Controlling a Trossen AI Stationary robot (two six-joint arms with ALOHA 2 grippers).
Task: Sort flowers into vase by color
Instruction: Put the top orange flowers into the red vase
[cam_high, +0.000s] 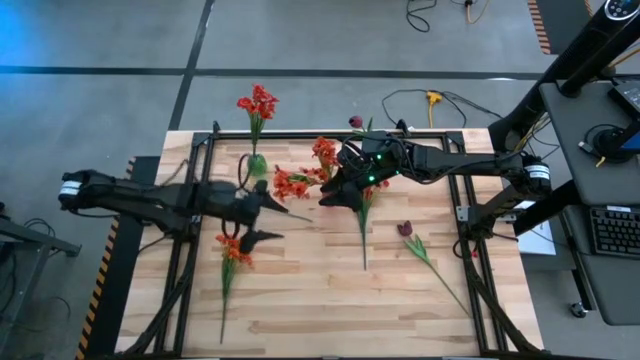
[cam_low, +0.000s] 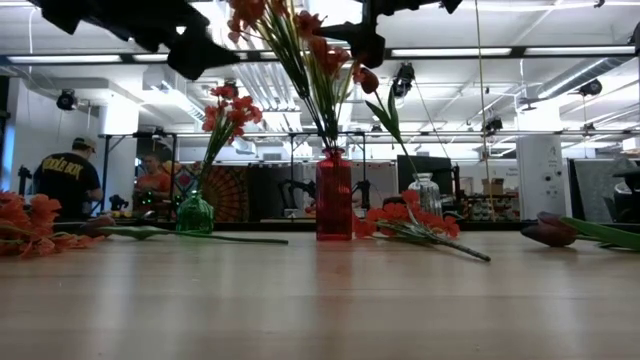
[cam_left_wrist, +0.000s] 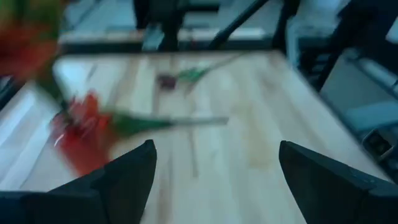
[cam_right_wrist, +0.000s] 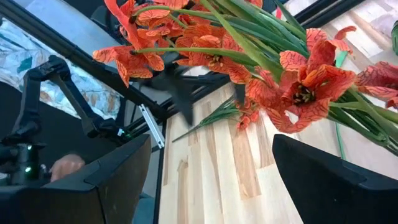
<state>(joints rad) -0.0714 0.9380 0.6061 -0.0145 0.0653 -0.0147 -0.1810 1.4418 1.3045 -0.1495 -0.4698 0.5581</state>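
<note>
Flower: orange-red artificial flower (cam_high: 233, 252) just below your spread left gripper (cam_high: 262, 222); light, floppy.
Hold: pinch its thin green stalk.
Right gripper (cam_high: 335, 192): spread, empty.

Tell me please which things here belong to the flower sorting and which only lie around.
For the job: red vase holding orange flowers; green vase with red flowers; loose orange flower; maroon flower.

Lying about: keyboard; yellow cable plug.
</note>
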